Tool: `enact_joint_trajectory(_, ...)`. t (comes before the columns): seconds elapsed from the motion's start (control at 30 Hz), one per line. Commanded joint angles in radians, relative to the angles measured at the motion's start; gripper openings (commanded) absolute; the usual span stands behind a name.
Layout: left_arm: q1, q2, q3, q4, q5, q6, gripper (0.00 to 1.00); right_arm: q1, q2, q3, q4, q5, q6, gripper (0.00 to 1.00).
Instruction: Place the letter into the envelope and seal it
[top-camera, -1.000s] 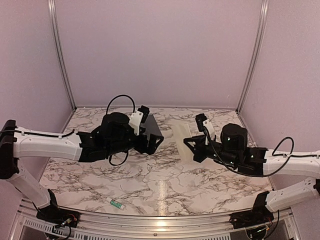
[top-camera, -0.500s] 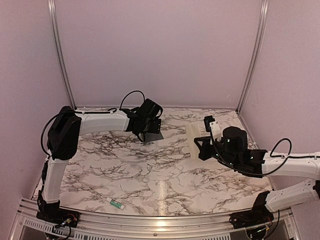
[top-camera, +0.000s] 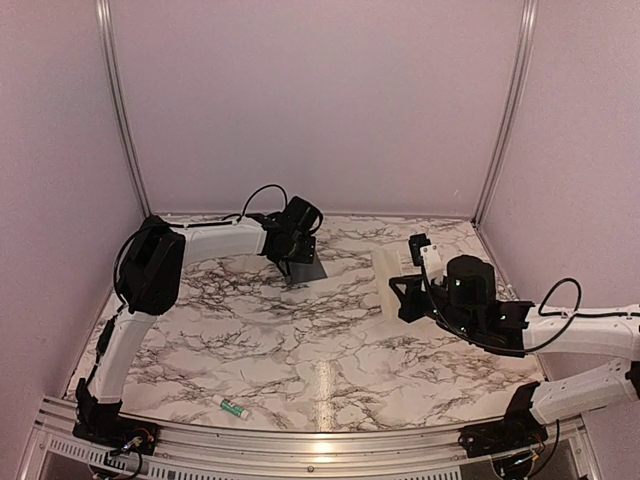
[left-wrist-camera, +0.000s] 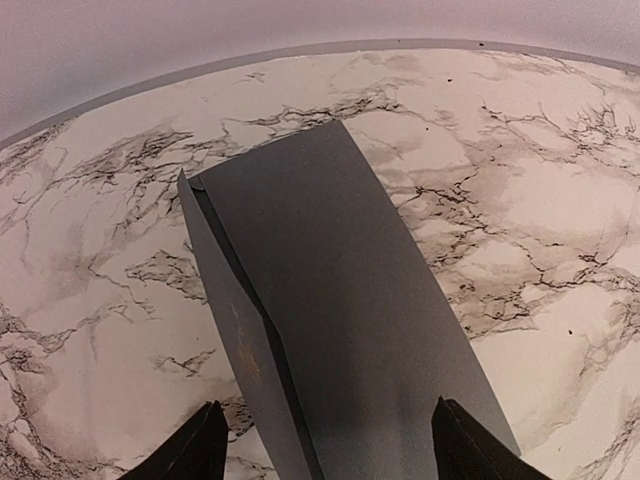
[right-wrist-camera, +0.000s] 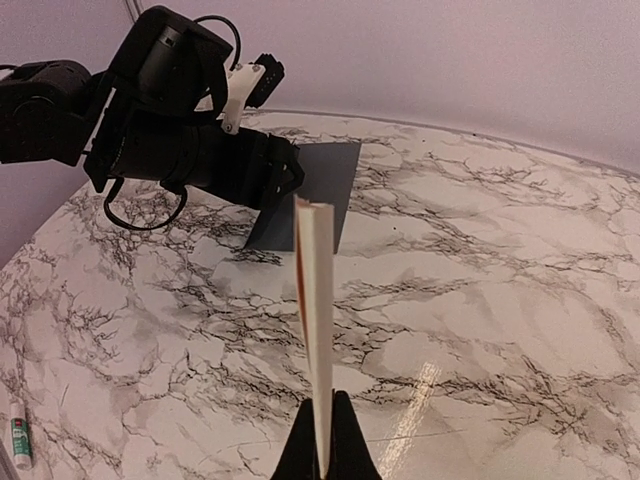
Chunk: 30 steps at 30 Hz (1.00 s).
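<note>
Pale lilac walls (top-camera: 320, 100), aluminium corner posts (top-camera: 121, 110), white grey-veined marble tabletop (top-camera: 300, 350), light glare (top-camera: 322, 377) near front edge.

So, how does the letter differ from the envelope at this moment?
Colour: the letter is cream-white, the envelope dark grey. Pose: the letter stands on edge, up in the air; the envelope rests on the marble table. Grip: the right tool is shut on the letter, while the left tool is open over the envelope. Both are thin paper.

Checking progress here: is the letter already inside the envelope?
No, the right hand pinches the letter on edge, apart from the envelope.
</note>
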Motion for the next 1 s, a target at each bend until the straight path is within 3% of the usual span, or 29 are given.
enact_joint_trajectory(0.0,0.014,0.049,0.038,-0.046,0.020,-0.018,0.72,-0.010,-0.004,-0.018,0.054,-0.017,-0.027,0.00)
enact_joint_trajectory(0.53,0.027,0.082,0.037,-0.046,-0.006,-0.031,0.65,-0.010,-0.010,-0.024,0.056,-0.018,-0.033,0.00)
enact_joint_trajectory(0.97,0.027,0.079,0.014,-0.043,-0.034,-0.025,0.44,-0.011,-0.030,-0.033,0.049,-0.012,-0.034,0.00)
